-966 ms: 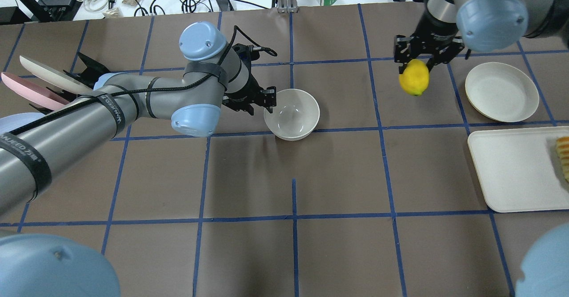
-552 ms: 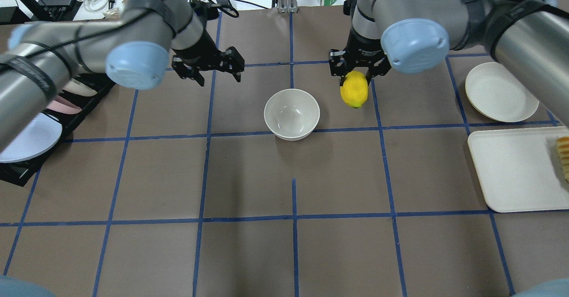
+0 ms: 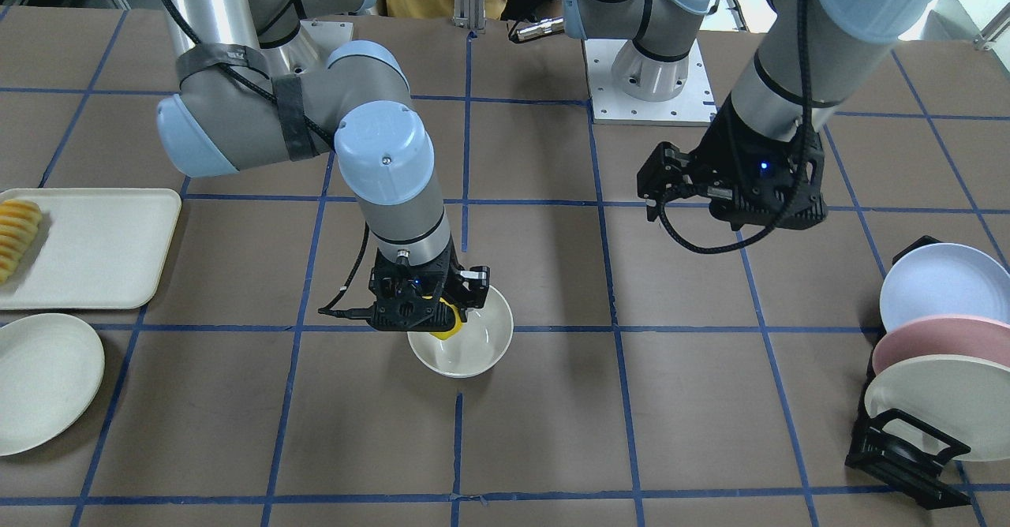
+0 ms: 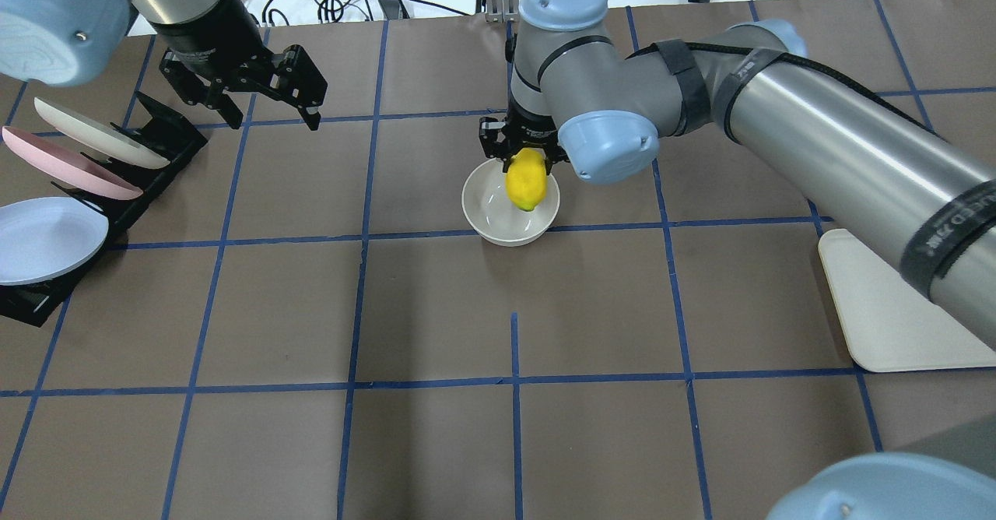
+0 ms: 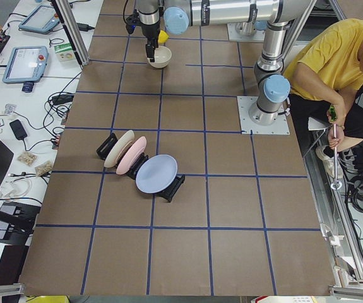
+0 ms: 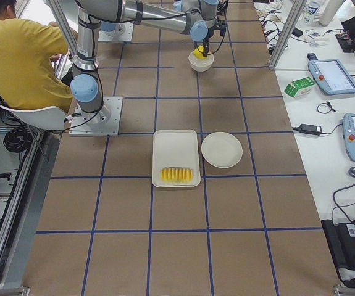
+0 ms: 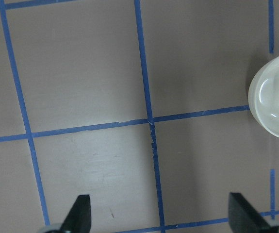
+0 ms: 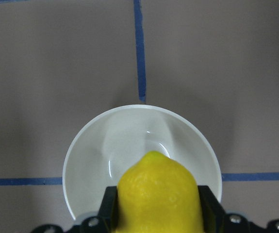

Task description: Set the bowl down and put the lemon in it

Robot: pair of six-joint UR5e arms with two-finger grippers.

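One dimpled oval lemon [image 4: 525, 184] in right tool [image 4: 523, 157] over glossy bowl [image 4: 496, 224]

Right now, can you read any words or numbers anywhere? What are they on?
Nothing can be read for sure.
Arm strap: white letters, too blurred to read.
Green box: has a label, too small to read.
Tablet: screen too small to read.
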